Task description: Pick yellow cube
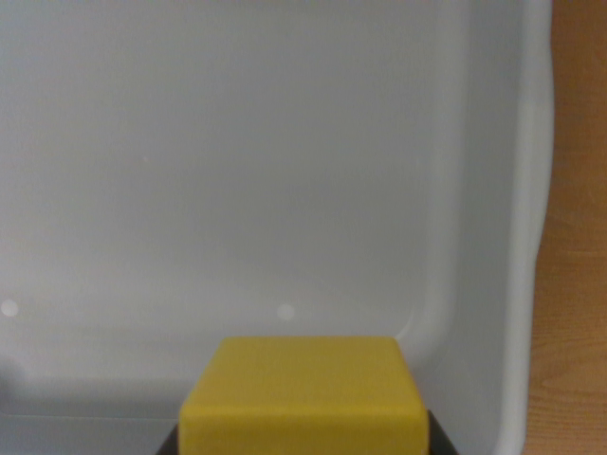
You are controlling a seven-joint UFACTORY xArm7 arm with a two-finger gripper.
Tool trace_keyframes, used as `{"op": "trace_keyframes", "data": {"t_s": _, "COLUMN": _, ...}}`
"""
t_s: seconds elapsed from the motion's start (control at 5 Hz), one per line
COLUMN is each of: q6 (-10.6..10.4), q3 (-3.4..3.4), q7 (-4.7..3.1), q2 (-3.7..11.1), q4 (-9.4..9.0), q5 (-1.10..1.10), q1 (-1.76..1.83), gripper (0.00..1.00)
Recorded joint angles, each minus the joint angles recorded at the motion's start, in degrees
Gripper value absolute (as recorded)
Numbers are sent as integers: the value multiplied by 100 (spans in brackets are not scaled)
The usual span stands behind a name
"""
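Note:
The yellow cube (303,393) fills the bottom middle of the wrist view, its top face and front face showing. Dark fingertips (438,438) of my gripper (303,444) peek out at the cube's lower left and lower right corners, pressed against its two sides. The gripper is shut on the cube. Most of each finger is hidden by the cube and the frame's lower edge. Behind the cube lies the pale floor of a white bin (285,171).
The white bin's rounded corner and raised rim (531,284) run down the wrist view's right. Beyond the rim is a strip of wooden tabletop (579,237). Two faint spots mark the bin floor.

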Motion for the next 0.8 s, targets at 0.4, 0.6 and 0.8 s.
{"op": "trace_keyframes", "data": {"t_s": 0.4, "q6": 75, "q3": -1, "q7": 4, "q2": -23, "q4": 53, "q5": -6, "q1": 1, "gripper": 100}}
{"op": "trace_keyframes", "data": {"t_s": 0.6, "q6": 126, "q3": -1, "q7": 7, "q2": -38, "q4": 89, "q5": -9, "q1": 2, "gripper": 100}}
{"op": "trace_keyframes", "data": {"t_s": 0.8, "q6": 126, "q3": -1, "q7": 7, "q2": -38, "q4": 89, "q5": -9, "q1": 2, "gripper": 100}}
